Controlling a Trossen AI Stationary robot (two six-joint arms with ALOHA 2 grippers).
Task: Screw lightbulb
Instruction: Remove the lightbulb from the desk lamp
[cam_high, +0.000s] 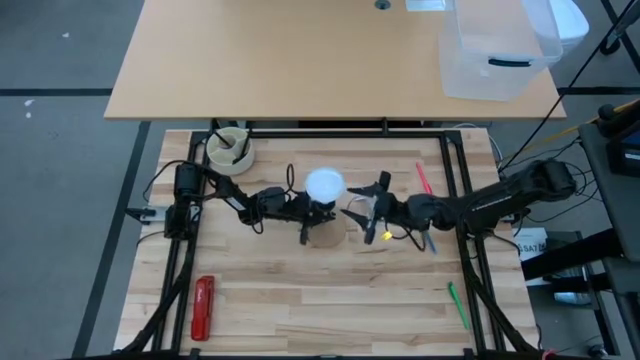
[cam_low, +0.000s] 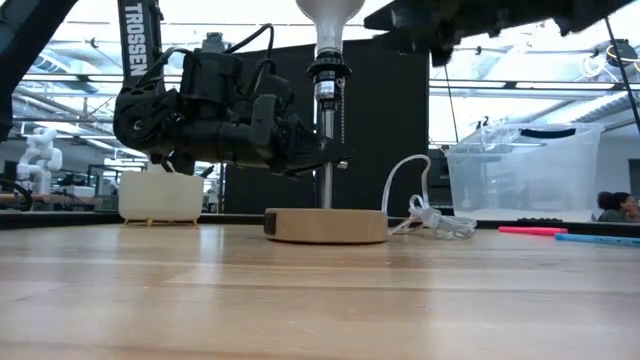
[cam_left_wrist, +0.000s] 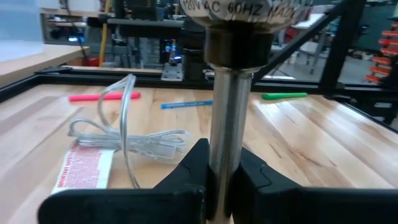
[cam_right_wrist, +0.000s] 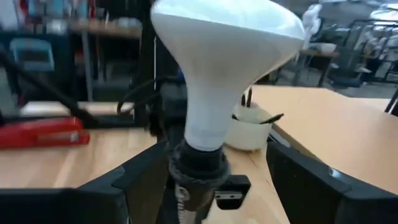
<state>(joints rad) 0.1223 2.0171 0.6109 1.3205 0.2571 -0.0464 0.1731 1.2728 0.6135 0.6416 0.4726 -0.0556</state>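
Standing over at the left, the left gripper (cam_high: 300, 208) is clenching its fingers on the lamp's upright metal stem (cam_left_wrist: 229, 130), low down above the round wooden base (cam_low: 326, 225), and so is steadying the whole lamp. Moving toward the middle, the lightbulb (cam_high: 324, 184) is sitting upright in the black socket (cam_low: 327, 78) at the stem's top, its long axis vertical, dome up (whether it is threaded fully home I cannot tell). Coming in from the right, the right gripper (cam_high: 362, 200) is hanging at bulb height with its jaws spread, and the bulb's neck (cam_right_wrist: 208, 118) is lying straight ahead between its two fingers (cam_right_wrist: 311, 180), neither of them touching it. That arm is the nearer one to the bulb for turning, I judge. A coiled clear cord (cam_left_wrist: 127, 134) is lying just beside the base, low and out of the way; pens and a red tool are lying well apart.
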